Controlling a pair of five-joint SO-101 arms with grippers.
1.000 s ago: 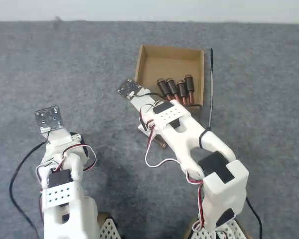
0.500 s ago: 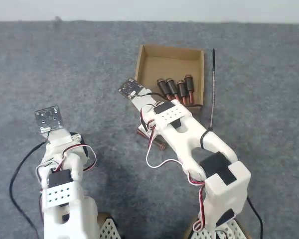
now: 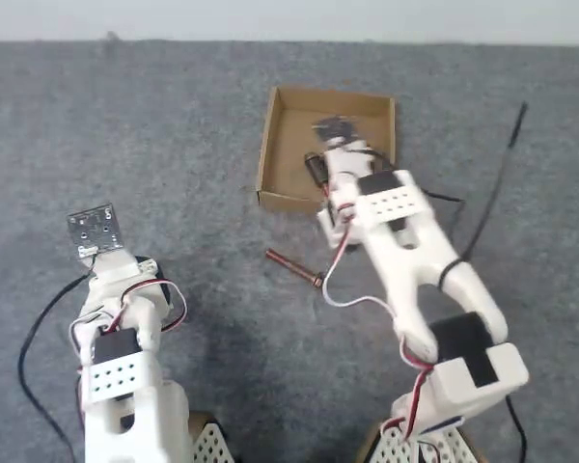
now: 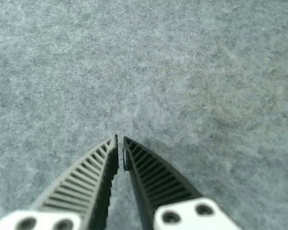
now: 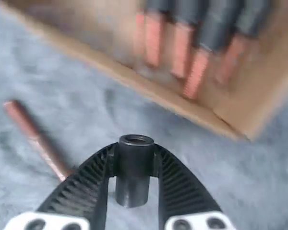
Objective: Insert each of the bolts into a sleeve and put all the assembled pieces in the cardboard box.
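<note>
We find open carpet (image 3: 145, 125) left of the cardboard box (image 3: 267, 145), crossed only by a loose bolt (image 3: 291, 267) on its near side. The right arm (image 3: 405, 241) hangs over the box's near right corner, so we could enter at the far left.

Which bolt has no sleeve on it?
The bare copper bolt lying on the carpet, outside the box. The four assembled pieces inside the box each wear a dark sleeve.

Speckled grey bench (image 3: 164, 125), plain tan cardboard box (image 3: 267, 145). Copper-red bolt (image 3: 291, 266) out there, and the assembled pieces (image 5: 196, 72) showing dark grey over copper. Black sleeve (image 5: 133, 172), black ribbed right tool (image 5: 134, 149), white arm (image 3: 420, 270)
</note>
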